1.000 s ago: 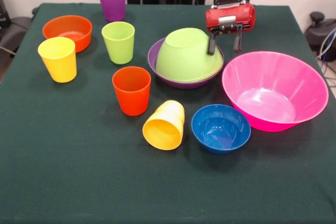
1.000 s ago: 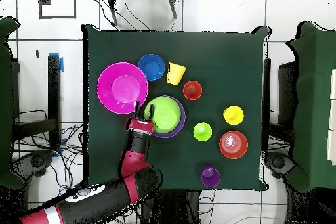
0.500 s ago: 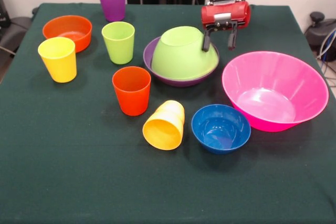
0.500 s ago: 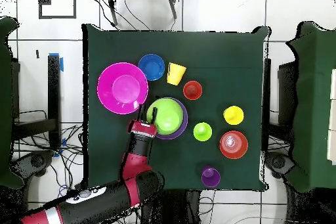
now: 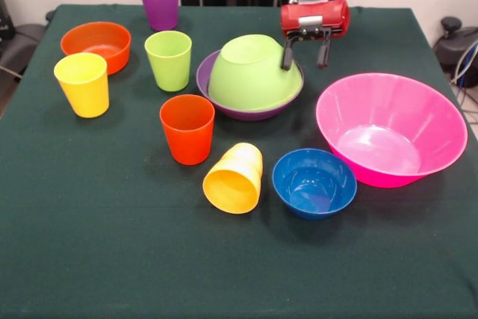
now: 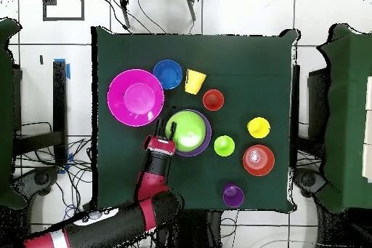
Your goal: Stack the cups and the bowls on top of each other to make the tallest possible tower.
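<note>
The green-clothed worktop (image 5: 112,259) carries everything; the very large pink bowl (image 5: 390,129) sits upright at the front view's right, right next to the blue bowl; left of it the purple bowl (image 5: 205,80) holds the lime green bowl (image 5: 250,72), which lies upside down and tilted inside it; the red and black arm (image 6: 109,223) reaches in, and its tool (image 5: 304,53) stands released, fingers spread, one finger touching or just beside the lime green bowl's right flank, the other in free air; the orange bowl (image 5: 95,44) sits far left; the blue bowl (image 5: 314,182) sits in front of the pink one; the yellow cup (image 5: 82,84), orange-red cup (image 5: 187,129), lime green cup (image 5: 169,60) and purple cup (image 5: 160,3) stand upright and apart; the yellow-orange cup (image 5: 234,178) lies on its side just beside the blue bowl.
</note>
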Robot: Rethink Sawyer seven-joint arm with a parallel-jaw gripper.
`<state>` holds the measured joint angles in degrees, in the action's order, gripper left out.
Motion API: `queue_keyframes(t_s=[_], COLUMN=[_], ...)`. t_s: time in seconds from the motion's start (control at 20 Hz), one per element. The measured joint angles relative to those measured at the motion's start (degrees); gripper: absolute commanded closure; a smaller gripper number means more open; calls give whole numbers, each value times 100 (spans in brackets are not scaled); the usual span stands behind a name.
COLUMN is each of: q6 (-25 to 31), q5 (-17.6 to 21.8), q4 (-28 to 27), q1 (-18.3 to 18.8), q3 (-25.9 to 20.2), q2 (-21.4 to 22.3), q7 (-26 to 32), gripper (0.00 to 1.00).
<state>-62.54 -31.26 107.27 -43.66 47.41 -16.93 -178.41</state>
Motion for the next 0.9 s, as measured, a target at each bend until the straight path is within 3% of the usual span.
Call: queue_keyframes(t_s=[0.55,0.9], q6=[1,2], q5=[260,968], q4=[129,323], q1=[3,14], q3=[0,0], q2=[68,420], q7=[0,0], gripper=[0,0])
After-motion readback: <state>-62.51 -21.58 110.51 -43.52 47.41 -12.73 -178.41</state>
